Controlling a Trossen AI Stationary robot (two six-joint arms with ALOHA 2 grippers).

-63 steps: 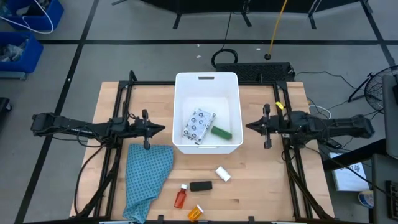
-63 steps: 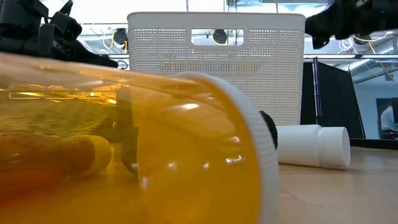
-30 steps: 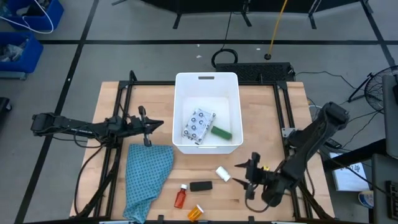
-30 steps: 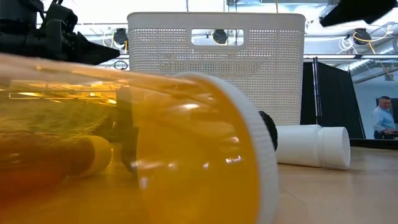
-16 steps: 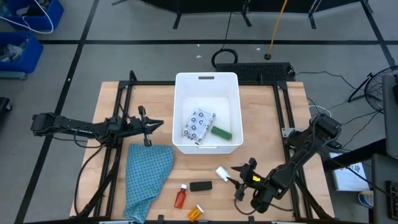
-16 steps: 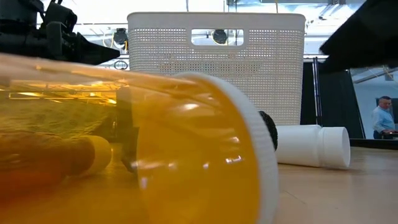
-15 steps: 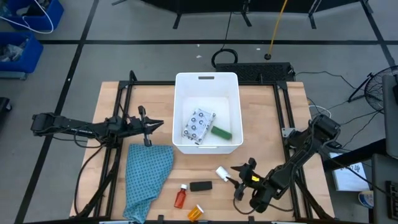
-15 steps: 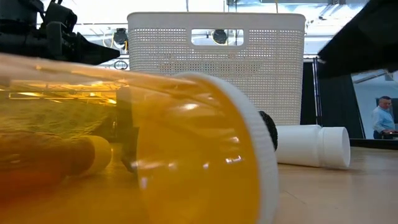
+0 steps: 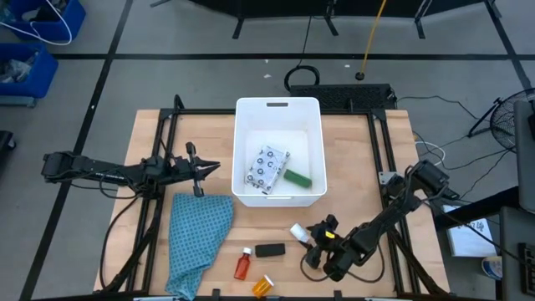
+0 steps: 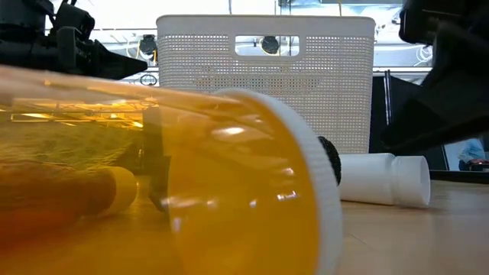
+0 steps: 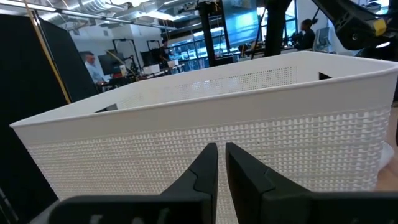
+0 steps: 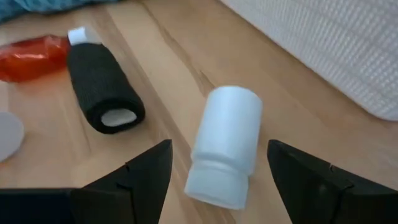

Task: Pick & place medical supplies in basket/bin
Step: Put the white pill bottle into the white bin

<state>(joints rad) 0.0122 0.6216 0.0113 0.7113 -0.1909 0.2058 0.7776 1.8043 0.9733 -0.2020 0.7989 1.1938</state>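
Observation:
A white cylinder (image 12: 227,144) lies on its side on the table, near the basket's front. My right gripper (image 12: 219,148) is open, one finger on each side of the cylinder, touching nothing. A black block (image 9: 269,249), a red bottle (image 9: 242,264) and an orange bottle (image 9: 262,286) lie near the front edge. The white basket (image 9: 280,107) holds a dotted packet (image 9: 267,167) and a green block (image 9: 297,177). My left gripper (image 9: 213,169) is shut and waits left of the basket.
A teal patterned cloth (image 9: 199,238) lies at the front left. In the low view the orange bottle (image 10: 153,176) fills the foreground. The basket's wall (image 12: 329,37) stands just beyond the cylinder. Black frame rails (image 9: 159,192) run along both table sides.
My right gripper has gone toward the table's left and downward, up to the white cylinder, and now straddles it with its fingers newly open. The items on the table have not moved.

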